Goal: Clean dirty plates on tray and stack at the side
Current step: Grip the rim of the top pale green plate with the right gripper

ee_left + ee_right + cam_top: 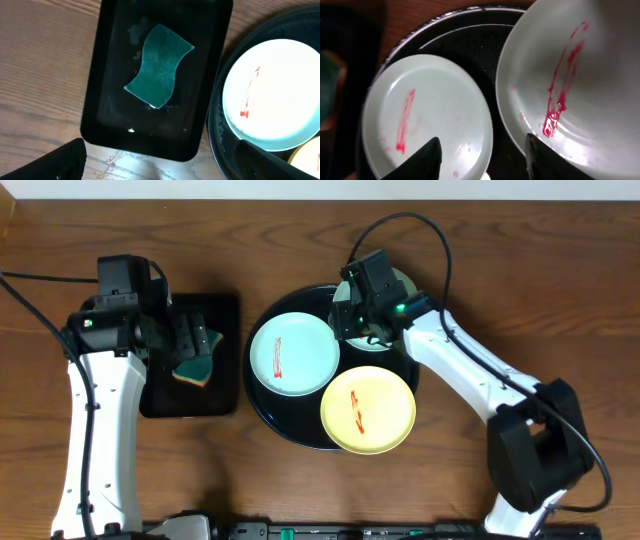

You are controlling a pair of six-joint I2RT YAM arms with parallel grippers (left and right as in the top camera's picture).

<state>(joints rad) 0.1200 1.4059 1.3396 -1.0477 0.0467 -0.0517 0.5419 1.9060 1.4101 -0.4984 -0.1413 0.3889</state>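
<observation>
The round black tray (262, 406) holds three dirty plates. A mint plate (293, 353) with a red smear lies on its left, a yellow plate (367, 409) with a red smear at its front right, and a second mint plate (403, 282) at its back right. My right gripper (352, 320) is open and hovers over the gap between the two mint plates (427, 110) (580, 85); its fingers (485, 160) hold nothing. My left gripper (193, 338) is open and empty (160, 167) above a green sponge (159, 65).
The sponge (195, 366) lies in a smaller rectangular black tray (155, 402) left of the round tray. Bare wood tabletop (560, 270) lies around both trays. The right arm reaches in from the front right.
</observation>
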